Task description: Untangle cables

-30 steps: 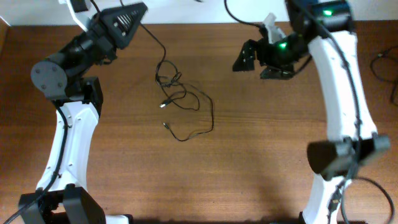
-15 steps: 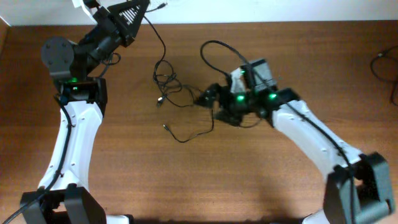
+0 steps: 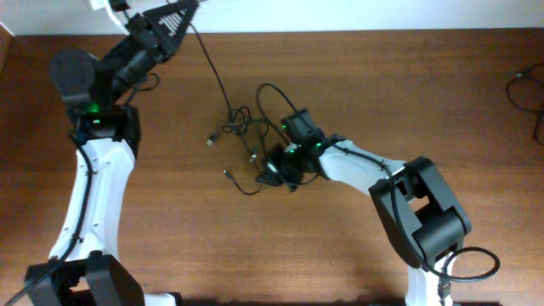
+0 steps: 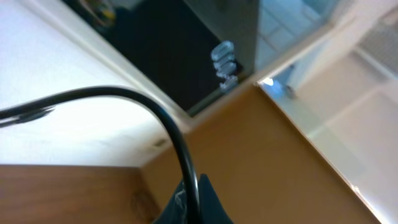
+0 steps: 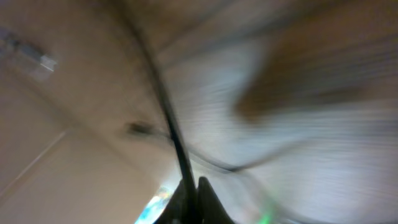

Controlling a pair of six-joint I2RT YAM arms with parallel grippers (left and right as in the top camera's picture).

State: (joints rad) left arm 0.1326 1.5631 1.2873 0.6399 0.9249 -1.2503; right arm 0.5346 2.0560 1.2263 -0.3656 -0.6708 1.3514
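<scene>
**R arm down in the tangle, both pincers clamped**

Since the frame a sec ago, the R gripper has swung from the back, right of centre, into mid tabletop (image 3: 408,93). The right pincer (image 3: 274,174) was spread then and is now pressed together at the lower right of the cables (image 3: 246,140). The knot has also bunched up and shifted a bit toward it.

The right wrist view is badly blurred, but a dark strand (image 5: 165,106) runs straight into the closed tips (image 5: 193,200), so it's prob. pinching one wire.

The left pincer (image 3: 189,10) sits high at the far-left back edge, pressed together on a strand. Its wrist cam shows the wire (image 4: 177,134) arcing into the fingertips (image 4: 194,198).

Handling, as a judgement:
- Wires are v. thin, light and limp, with no stiffness, so they'll drag and follow any pull.
- They're likely to slip in a loose pinch, and plugs may snag in loops.
- Best to hold near a plug or on a single free run, not in the knot itself.

Layout:
- The held strand runs on a long diagonal, from the L pincer at top left down-right into the knot.
- One loop arches up behind the R wrist.
- A pale-tipped plug (image 3: 212,140) points left, just clear of the bundle.
- Another end (image 3: 227,172) lies lower left, and its wire curves back toward the R pincer.
</scene>
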